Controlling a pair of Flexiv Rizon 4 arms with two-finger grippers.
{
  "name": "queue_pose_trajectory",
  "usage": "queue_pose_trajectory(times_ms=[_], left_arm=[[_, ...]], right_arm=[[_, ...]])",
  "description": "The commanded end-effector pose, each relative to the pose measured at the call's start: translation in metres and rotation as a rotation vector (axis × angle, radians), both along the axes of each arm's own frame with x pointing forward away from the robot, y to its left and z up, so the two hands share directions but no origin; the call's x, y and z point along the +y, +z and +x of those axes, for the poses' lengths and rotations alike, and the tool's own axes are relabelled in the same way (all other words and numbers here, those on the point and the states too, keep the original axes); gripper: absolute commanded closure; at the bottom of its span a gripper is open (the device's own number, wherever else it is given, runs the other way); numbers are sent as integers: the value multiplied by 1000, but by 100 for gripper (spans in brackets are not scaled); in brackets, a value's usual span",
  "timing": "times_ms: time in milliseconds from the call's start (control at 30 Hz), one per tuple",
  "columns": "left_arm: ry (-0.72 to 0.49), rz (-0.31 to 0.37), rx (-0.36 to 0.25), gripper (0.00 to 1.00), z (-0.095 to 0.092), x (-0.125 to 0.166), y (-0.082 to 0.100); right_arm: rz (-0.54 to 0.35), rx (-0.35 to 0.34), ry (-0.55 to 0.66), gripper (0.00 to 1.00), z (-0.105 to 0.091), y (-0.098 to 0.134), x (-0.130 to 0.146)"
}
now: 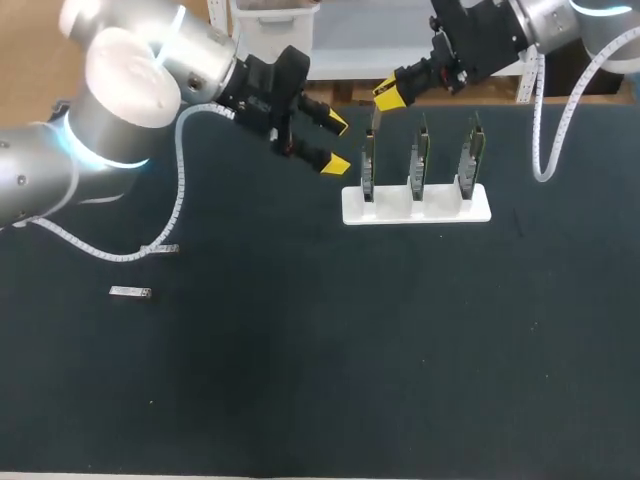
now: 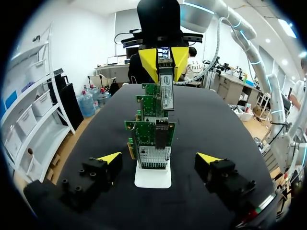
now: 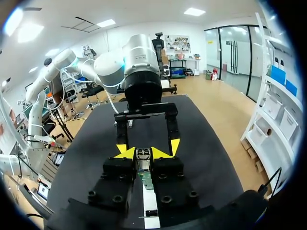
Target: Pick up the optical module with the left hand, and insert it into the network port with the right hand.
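My right gripper (image 1: 388,97) is shut on a silver optical module (image 1: 374,122), held upright just above the leftmost of three green network cards (image 1: 368,168) on a white stand (image 1: 440,212). In the left wrist view the module (image 2: 166,91) hangs from the right gripper (image 2: 163,57) over the nearest card's port (image 2: 161,134). In the right wrist view the module (image 3: 143,156) sits between my right gripper's (image 3: 143,153) yellow tips, with the card (image 3: 147,180) below. My left gripper (image 1: 336,143) is open and empty, left of the stand; its fingers (image 2: 109,158) point toward the row of cards.
Two more silver modules (image 1: 160,249) (image 1: 130,292) lie on the dark table at the left. The other two cards (image 1: 420,160) (image 1: 470,155) stand in the same holder. The left arm's white cable (image 1: 180,190) loops down onto the table.
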State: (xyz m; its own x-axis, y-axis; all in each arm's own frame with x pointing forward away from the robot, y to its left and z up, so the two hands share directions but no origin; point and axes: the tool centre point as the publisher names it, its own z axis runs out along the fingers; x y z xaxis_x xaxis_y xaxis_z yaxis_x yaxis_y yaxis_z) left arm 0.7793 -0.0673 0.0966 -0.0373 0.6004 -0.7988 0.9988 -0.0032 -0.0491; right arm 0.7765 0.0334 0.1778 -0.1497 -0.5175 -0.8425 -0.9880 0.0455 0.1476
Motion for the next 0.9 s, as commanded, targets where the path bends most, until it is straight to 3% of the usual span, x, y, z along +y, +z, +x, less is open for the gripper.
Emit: queue_pose_trajectory(times_ms=[33, 900], left_arm=[[-13, 15, 5, 0, 6, -3, 0], [-64, 32, 26, 0, -3, -8, -10]], right_arm=[[4, -3, 2, 100, -1, 0, -1], [0, -7, 10, 100, 1, 0, -1]])
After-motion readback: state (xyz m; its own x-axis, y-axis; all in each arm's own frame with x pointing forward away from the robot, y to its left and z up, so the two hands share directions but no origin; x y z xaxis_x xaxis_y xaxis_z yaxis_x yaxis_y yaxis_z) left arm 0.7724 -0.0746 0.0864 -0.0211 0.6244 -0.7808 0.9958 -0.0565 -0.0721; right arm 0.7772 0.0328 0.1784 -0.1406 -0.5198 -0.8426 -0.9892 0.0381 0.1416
